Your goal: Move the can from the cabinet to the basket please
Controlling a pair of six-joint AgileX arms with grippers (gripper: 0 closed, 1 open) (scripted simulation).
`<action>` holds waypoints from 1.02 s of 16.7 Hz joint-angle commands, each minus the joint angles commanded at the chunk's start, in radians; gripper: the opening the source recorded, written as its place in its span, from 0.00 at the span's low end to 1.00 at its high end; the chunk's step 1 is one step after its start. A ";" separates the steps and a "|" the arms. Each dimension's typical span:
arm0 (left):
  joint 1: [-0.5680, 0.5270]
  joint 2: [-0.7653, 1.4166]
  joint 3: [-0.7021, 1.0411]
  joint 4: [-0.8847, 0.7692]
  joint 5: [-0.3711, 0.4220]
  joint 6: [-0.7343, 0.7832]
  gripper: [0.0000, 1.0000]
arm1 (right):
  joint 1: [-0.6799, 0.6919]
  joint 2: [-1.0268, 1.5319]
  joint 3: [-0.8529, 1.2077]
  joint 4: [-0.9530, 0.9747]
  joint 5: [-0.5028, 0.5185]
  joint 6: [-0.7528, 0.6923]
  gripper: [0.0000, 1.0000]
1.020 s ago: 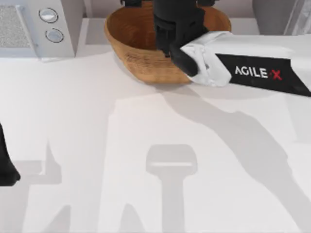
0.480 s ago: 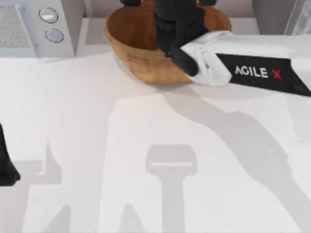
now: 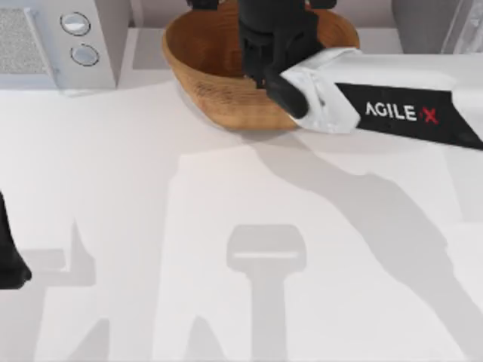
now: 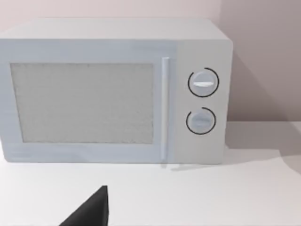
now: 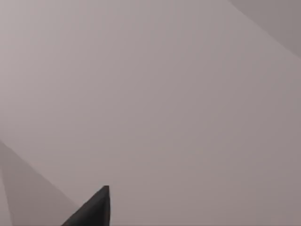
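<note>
- Right gripper (image 3: 273,30) is positioned over the basket (image 3: 198,64); its grasp cannot be told.
- Left arm (image 3: 9,260) is parked at the table's left edge.

Basket (image 3: 215,90) warm brown; microwave (image 4: 113,89) white, silver knobs.

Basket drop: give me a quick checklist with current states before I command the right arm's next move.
1. Right arm reaches over the basket: ok.
2. Right gripper above the basket's inside: ok.
3. Can held or already released: cannot tell, no can in sight.
4. Right gripper's fingers: cannot tell.
5. Basket upright on the table, beside the microwave: ok.
6. Left arm parked at the table's left edge, out of the way: ok.
</note>
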 joint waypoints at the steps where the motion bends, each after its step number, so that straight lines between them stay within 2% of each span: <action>1: 0.000 0.000 0.000 0.000 0.000 0.000 1.00 | 0.000 0.000 0.000 0.000 0.000 0.000 1.00; 11: 0.000 0.000 0.000 0.000 0.000 0.000 1.00 | -0.001 -0.010 -0.007 -0.002 -0.003 0.000 1.00; 17: 0.000 0.000 0.000 0.000 0.000 0.000 1.00 | -0.083 -0.292 -0.211 -0.068 -0.089 -0.006 1.00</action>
